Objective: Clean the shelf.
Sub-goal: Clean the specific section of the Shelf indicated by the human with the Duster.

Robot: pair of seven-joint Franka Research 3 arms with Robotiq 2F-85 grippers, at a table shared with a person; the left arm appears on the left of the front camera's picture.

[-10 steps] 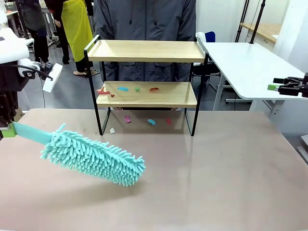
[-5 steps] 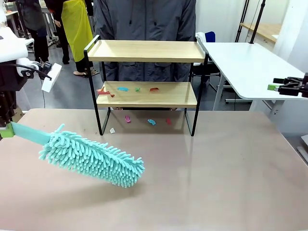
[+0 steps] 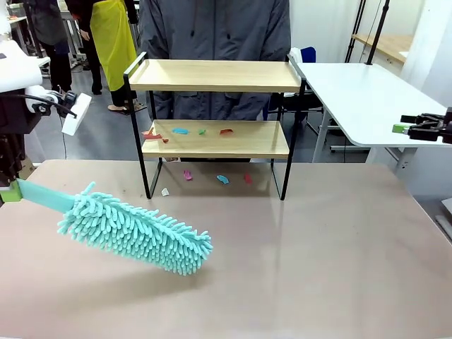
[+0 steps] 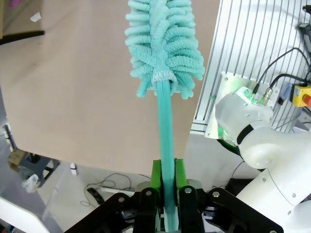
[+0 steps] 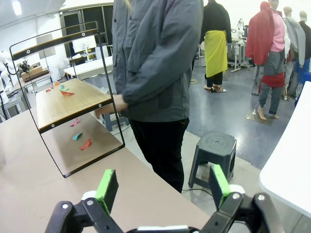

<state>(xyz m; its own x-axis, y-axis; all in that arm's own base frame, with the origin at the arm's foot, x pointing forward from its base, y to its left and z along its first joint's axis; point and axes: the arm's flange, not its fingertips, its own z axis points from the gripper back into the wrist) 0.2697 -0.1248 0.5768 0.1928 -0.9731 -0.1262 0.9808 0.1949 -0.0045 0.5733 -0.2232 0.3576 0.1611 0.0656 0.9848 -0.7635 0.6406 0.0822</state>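
Teal duster (image 3: 134,233) clamped in left claw (image 4: 167,169), in front of shelf (image 3: 212,74).

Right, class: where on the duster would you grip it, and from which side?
Grip its thin, straight handle, coming from the tail end, as the left gripper does. The fluffy head is soft and bulky, giving no firm hold.

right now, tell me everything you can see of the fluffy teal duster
The teal duster with a shaggy microfibre head has thick chenille-like strands around a flat, translucent teal plastic handle. The left hand is shut on the handle's end between its green pads. The duster is held slanted, head lower than the handle, over the left part of the brownish table; a shadow beneath suggests it hangs clear of the surface.
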